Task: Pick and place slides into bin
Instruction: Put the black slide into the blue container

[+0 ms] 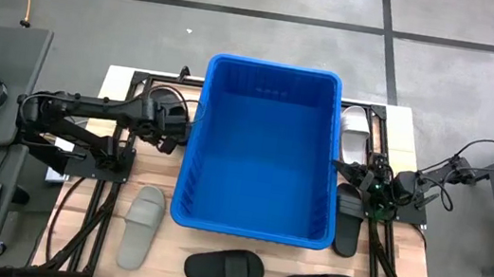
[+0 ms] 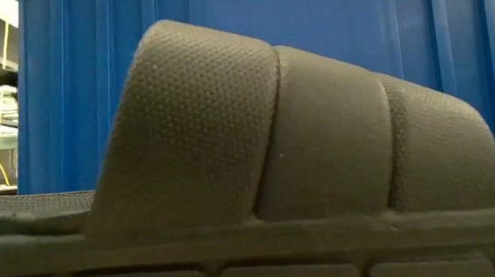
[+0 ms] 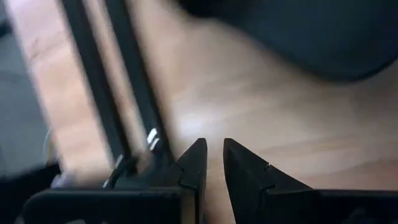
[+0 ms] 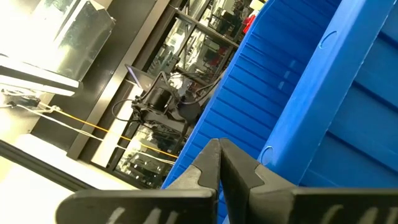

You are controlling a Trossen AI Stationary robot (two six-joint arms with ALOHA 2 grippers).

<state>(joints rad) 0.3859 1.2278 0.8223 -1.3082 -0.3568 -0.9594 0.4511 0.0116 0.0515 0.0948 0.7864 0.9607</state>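
Beside the bin (image 1: pixel 264 150), left hand (image 3: pixel 212 163) narrow, empty; right hand (image 4: pixel 219 163) closed, empty.

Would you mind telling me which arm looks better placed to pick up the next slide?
Probably the left. The left gripper hovers over a black slide beside the empty bin, its fingers slightly apart. The right gripper sits shut between a white slide and another black one.

Bright-blue bin (image 1: pixel 260 150); black slides (image 1: pixel 224 266), one grey (image 1: pixel 142 225), one white (image 1: pixel 355 134); pale wooden table (image 1: pixel 400 264)
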